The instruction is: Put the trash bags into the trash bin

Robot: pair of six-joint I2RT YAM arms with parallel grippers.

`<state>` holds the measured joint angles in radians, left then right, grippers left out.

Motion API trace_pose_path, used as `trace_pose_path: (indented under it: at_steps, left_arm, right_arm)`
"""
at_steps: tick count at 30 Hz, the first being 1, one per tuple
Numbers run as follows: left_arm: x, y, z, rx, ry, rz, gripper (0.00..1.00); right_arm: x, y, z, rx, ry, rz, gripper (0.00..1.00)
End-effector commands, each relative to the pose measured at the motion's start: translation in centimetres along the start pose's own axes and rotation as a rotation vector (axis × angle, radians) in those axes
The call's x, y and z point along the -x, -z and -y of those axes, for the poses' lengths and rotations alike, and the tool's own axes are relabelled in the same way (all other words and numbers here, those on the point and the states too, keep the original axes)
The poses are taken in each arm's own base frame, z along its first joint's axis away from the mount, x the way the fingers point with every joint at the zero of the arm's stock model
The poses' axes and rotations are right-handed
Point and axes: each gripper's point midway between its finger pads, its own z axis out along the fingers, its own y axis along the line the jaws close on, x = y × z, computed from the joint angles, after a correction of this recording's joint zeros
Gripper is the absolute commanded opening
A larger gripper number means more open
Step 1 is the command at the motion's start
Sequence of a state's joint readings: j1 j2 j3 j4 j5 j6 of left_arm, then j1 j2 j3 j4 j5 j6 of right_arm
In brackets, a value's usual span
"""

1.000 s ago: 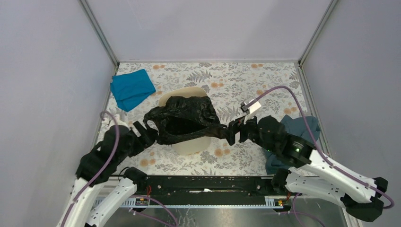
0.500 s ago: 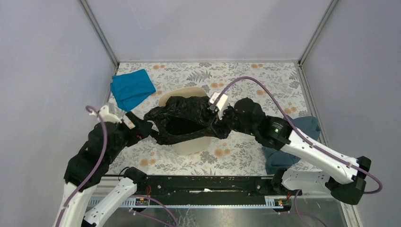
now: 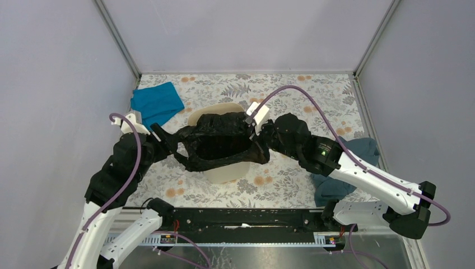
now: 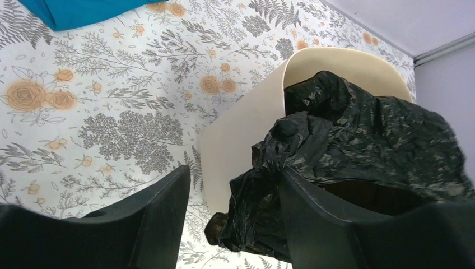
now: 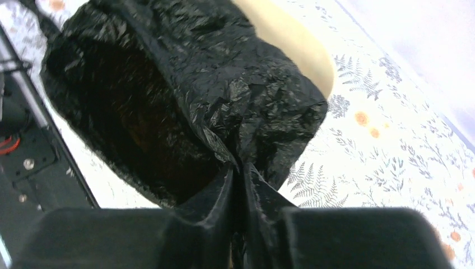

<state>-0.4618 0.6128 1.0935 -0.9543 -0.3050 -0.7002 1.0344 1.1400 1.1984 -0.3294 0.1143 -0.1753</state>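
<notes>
The glossy black trash bag hangs spread over the mouth of the beige trash bin, its opening facing up. My left gripper is at the bag's left edge. In the left wrist view it stands open; a crumpled fold of the bag lies between the fingers against the right finger, beside the bin's wall. My right gripper is at the bag's right edge; in the right wrist view it is shut on a pinch of the bag above the bin's rim.
A bright blue cloth lies at the back left of the flowered table. A dark blue-grey cloth lies at the right under my right arm. Grey walls stand on three sides, and a black rail runs along the near edge.
My right gripper moved from the bag's stretched right corner up to its far-right edge and closed on it. The left gripper moved away from me along the bag's left edge and its jaws narrowed.
</notes>
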Motion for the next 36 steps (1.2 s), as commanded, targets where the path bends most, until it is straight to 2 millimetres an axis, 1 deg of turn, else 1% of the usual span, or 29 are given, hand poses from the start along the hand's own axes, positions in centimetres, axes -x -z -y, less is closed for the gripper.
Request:
trace_pose_path:
  at_steps: [1,2,3,5,8,11,16,19,21,22,23,24,25,26,28,30,34,36]
  left_arm:
    - [1.1,-0.8,0.2,0.006,-0.010,0.058,0.60]
    - [1.1,-1.0,0.3,0.007,-0.012,0.056,0.59]
    - [0.9,-1.3,0.4,0.004,-0.017,0.045,0.56]
    - [0.7,-1.8,0.7,0.003,-0.029,0.028,0.50]
    - [1.3,-2.6,0.9,0.024,-0.042,0.041,0.31]
    - [2.6,-3.3,1.7,0.017,-0.064,0.081,0.28]
    - [4.2,-5.3,2.6,0.043,-0.114,0.127,0.13]
    - [5.1,-6.4,2.8,0.070,-0.138,0.149,0.13]
    - [5.5,-7.0,2.9,0.087,-0.154,0.160,0.13]
    - [5.6,-7.3,2.9,0.093,-0.159,0.166,0.19]
    - [5.9,-7.6,3.1,0.089,-0.169,0.175,0.27]
    - [5.9,-7.8,3.2,0.090,-0.179,0.173,0.33]
    - [5.9,-8.0,3.2,0.098,-0.187,0.171,0.34]
    - [6.0,-8.2,3.1,0.106,-0.192,0.171,0.33]
    - [6.2,-8.5,2.8,0.117,-0.196,0.176,0.29]
    - [6.3,-8.7,2.8,0.108,-0.193,0.182,0.20]
    - [6.5,-9.7,2.9,0.089,-0.177,0.184,0.00]
    - [6.5,-10.6,2.6,0.107,-0.172,0.172,0.00]
  right_arm:
    - [4.9,0.9,3.2,-0.177,-0.085,0.171,0.11]
    - [5.0,0.7,3.7,-0.211,-0.094,0.168,0.04]
    - [5.0,0.4,4.2,-0.241,-0.097,0.158,0.00]
    - [5.2,-0.1,5.1,-0.287,-0.098,0.144,0.00]
    - [5.1,-1.3,6.6,-0.341,-0.112,0.132,0.00]
    - [5.0,-2.4,8.5,-0.384,-0.132,0.124,0.00]
    - [4.7,-4.8,10.8,-0.409,-0.153,0.103,0.00]
    - [4.6,-5.7,11.9,-0.420,-0.164,0.099,0.00]
    - [4.7,-6.0,12.6,-0.420,-0.177,0.109,0.04]
    - [4.7,-6.3,12.9,-0.416,-0.185,0.114,0.06]
    - [4.7,-6.5,13.2,-0.415,-0.191,0.115,0.07]
    - [4.7,-6.7,13.4,-0.410,-0.199,0.114,0.07]
    - [4.7,-7.0,13.7,-0.406,-0.207,0.113,0.08]
    - [4.7,-7.1,14.1,-0.402,-0.214,0.115,0.12]
    - [4.6,-7.5,14.4,-0.393,-0.221,0.117,0.21]
    - [4.4,-8.0,14.8,-0.389,-0.230,0.116,0.23]
    - [3.7,-9.2,14.9,-0.353,-0.263,0.106,0.19]
    - [3.3,-9.7,15.2,-0.355,-0.282,0.097,0.19]
